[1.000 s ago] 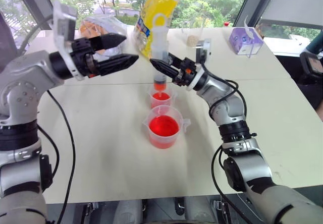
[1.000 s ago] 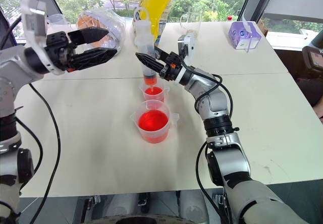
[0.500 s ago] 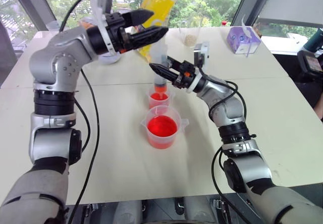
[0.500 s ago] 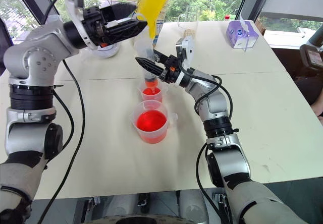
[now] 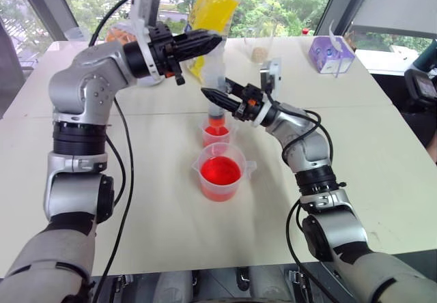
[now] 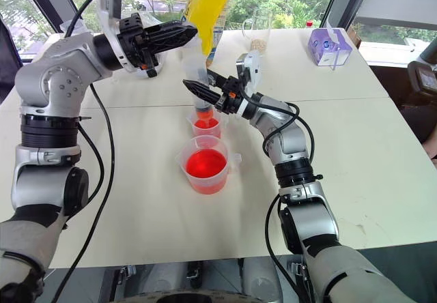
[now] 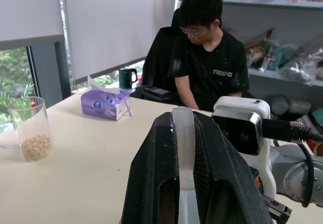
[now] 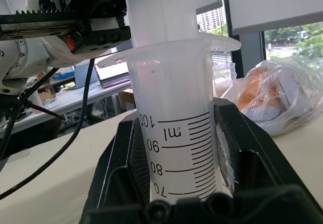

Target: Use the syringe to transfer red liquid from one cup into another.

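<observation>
My right gripper [image 5: 213, 97] is clamped on the barrel of the syringe [image 5: 217, 91], held upright with its tip over the small cup [image 5: 217, 132], just behind the beaker [image 5: 222, 173] of red liquid [image 5: 221, 170]. My left gripper [image 5: 208, 42] is closed on the plunger top

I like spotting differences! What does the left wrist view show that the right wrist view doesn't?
Left wrist view: a person in a black T-shirt, a purple tissue box, a clear cup of beige grains. Right wrist view: printed marks on the large clear plastic syringe, a crinkly clear bag. Both: the cream table; the left gripper shut on that syringe's plunger, the right gripper on its barrel.
</observation>
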You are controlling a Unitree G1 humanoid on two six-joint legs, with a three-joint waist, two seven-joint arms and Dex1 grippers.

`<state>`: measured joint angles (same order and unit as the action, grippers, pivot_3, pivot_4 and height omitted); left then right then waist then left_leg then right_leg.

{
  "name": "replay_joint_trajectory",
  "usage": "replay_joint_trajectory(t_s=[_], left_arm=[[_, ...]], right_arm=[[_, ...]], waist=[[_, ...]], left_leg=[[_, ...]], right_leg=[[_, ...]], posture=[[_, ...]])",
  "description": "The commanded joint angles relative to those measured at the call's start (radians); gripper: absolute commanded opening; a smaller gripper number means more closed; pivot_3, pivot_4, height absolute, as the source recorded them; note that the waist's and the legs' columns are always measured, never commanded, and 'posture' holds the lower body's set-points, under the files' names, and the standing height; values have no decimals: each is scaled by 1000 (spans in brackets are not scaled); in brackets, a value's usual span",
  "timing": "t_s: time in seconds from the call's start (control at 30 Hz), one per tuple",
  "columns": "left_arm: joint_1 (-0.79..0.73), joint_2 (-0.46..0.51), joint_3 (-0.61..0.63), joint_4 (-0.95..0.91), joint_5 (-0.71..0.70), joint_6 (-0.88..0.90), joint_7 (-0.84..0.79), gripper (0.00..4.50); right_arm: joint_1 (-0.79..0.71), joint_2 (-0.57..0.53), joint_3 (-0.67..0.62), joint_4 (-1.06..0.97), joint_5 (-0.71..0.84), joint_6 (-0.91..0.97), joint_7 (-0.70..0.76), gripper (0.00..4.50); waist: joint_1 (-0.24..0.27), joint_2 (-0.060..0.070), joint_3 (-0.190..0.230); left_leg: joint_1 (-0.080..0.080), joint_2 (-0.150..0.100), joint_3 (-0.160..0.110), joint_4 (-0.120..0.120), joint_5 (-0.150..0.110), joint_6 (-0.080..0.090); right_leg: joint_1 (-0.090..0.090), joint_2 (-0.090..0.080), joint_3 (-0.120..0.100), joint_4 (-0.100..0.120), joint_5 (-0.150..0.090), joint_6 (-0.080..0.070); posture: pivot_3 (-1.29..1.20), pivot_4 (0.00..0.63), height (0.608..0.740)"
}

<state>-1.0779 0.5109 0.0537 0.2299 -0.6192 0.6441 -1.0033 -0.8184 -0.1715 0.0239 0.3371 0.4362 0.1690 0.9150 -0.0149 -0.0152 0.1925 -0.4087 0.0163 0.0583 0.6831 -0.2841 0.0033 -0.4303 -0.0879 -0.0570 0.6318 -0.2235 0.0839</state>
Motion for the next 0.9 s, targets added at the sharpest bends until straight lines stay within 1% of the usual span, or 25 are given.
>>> replay_joint_trajectory(t_s=[0.03, 0.2, 0.47, 0.9], left_arm=[[29, 15, -26, -58, 22, -6, -31, 23], [81, 15, -54, -72, 59, -33, -49, 23], [123, 1, -62, -95, 64, -33, -54, 23], [152, -6, -73, -94, 78, -40, -56, 23]], right_arm=[[-34, 6, -20, -37, 11, -22, 0, 1379], [-63, -2, -37, -44, 17, -16, -6, 1379], [-94, -9, -60, -62, 27, 3, -14, 1379], [-127, -22, -86, -53, 40, 13, -20, 1379]], waist=[[0, 0, 0], [0, 0, 0], [1, 0, 0], [0, 0, 0]], left_leg=[[0, 0, 0, 0, 0, 0], [0, 0, 0, 0, 0, 0], [0, 0, 0, 0, 0, 0], [0, 0, 0, 0, 0, 0]], right_leg=[[0, 0, 0, 0, 0, 0], [0, 0, 0, 0, 0, 0], [0, 0, 0, 0, 0, 0], [0, 0, 0, 0, 0, 0]], posture=[[0, 150, 740], [0, 150, 740], [0, 150, 740], [0, 150, 740]])
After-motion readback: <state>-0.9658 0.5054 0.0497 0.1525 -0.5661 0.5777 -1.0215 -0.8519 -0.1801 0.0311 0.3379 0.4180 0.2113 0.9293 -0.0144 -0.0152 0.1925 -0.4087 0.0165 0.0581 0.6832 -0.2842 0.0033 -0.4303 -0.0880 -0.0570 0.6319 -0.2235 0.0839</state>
